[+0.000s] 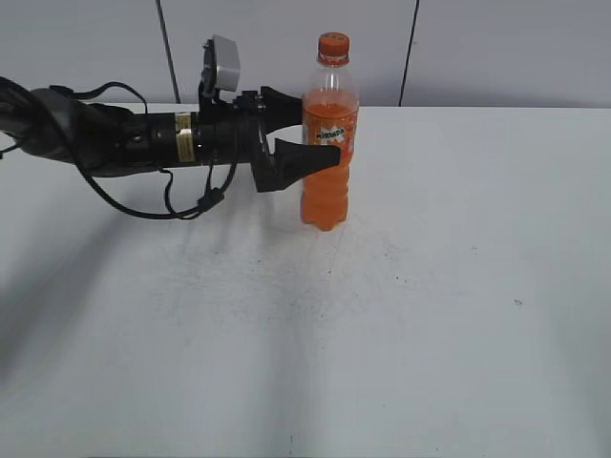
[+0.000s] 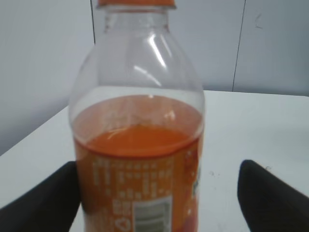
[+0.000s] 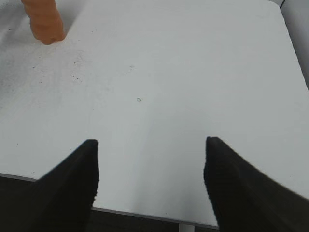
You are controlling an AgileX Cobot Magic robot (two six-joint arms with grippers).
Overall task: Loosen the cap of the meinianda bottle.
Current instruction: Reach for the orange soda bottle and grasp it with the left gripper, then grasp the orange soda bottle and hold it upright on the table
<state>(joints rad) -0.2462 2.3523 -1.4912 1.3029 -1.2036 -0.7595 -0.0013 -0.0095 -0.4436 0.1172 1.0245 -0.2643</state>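
One step is only half made: the left gripper [image 1: 320, 129] straddles the meinianda bottle [image 1: 329, 143] at its label band, jaws spread and not yet clamped. It stands upright on the counter [image 1: 430, 286], the cap [image 1: 333, 44] untouched. The right gripper [image 3: 149, 169] hangs released, well apart, so gripping and twisting remain
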